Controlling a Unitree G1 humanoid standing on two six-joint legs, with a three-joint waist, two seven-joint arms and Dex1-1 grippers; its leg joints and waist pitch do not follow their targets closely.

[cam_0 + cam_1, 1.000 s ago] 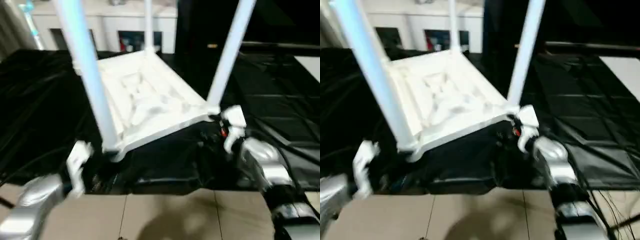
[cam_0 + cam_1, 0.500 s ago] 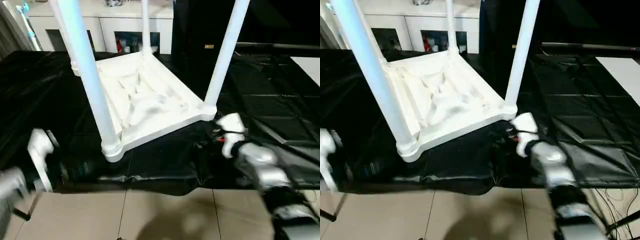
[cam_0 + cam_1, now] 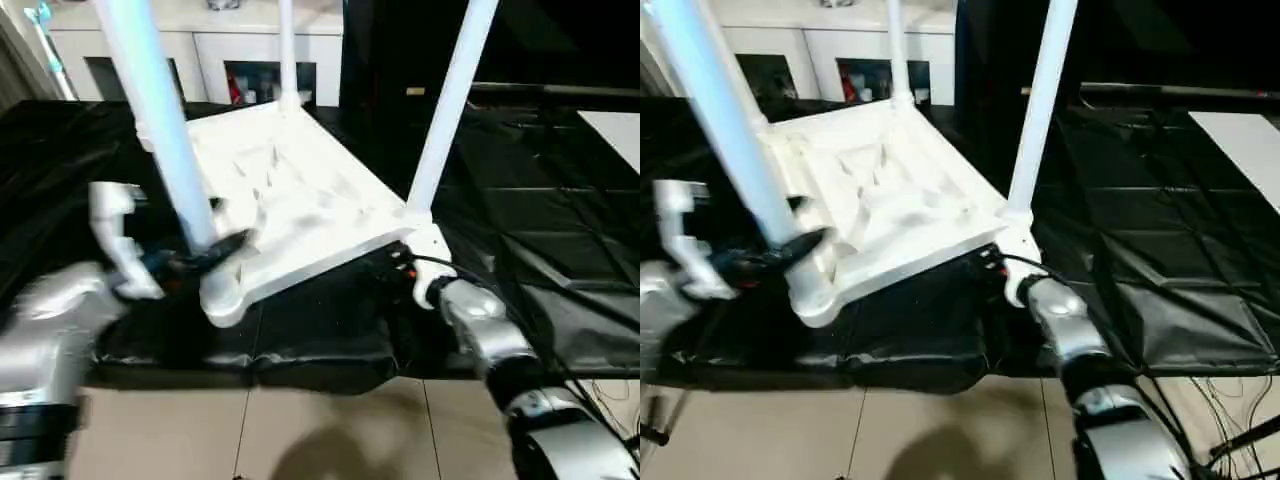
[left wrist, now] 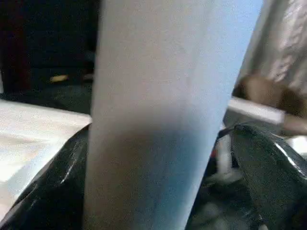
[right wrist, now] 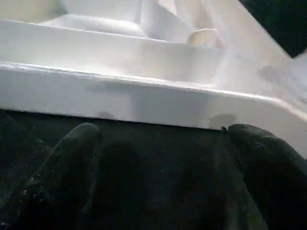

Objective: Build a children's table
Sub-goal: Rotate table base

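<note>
Black table (image 3: 560, 200): one, covered with a black sheet; the children's table is carried on its near part, close to the edge.
Cabinet (image 3: 215, 50): one, white with glass doors, seen behind the black table.
Children's table (image 3: 300, 190): one, lying upside down, ribbed underside turned up, near edge just above the sheet.
Top (image 3: 880, 195): one, white, rectangular, with rounded corner sockets.
Legs: four are counted standing up from the corners: near left leg (image 3: 160, 130), near right leg (image 3: 448, 100), far leg (image 3: 287, 45); the fourth is glimpsed at the far left corner, mostly hidden behind the near left leg.
Done: all four legs appear to be seated in their sockets, as judged from their upright stance.
Left: the table is judged still to need turning onto its legs; tightness of the joints cannot be told.
Left gripper (image 3: 185, 262): one; fingers spread wide on either side of the near left leg, low down near its socket (image 3: 222, 295); no clamping is seen.
Right gripper (image 5: 158, 163): one; fingers spread wide, nothing held; placed at the near right corner, just below the top's edge.
Left fingers (image 4: 268, 172): two, black, the leg between them.
Right fingers (image 5: 72, 158): two, black, the sheet between them.
</note>
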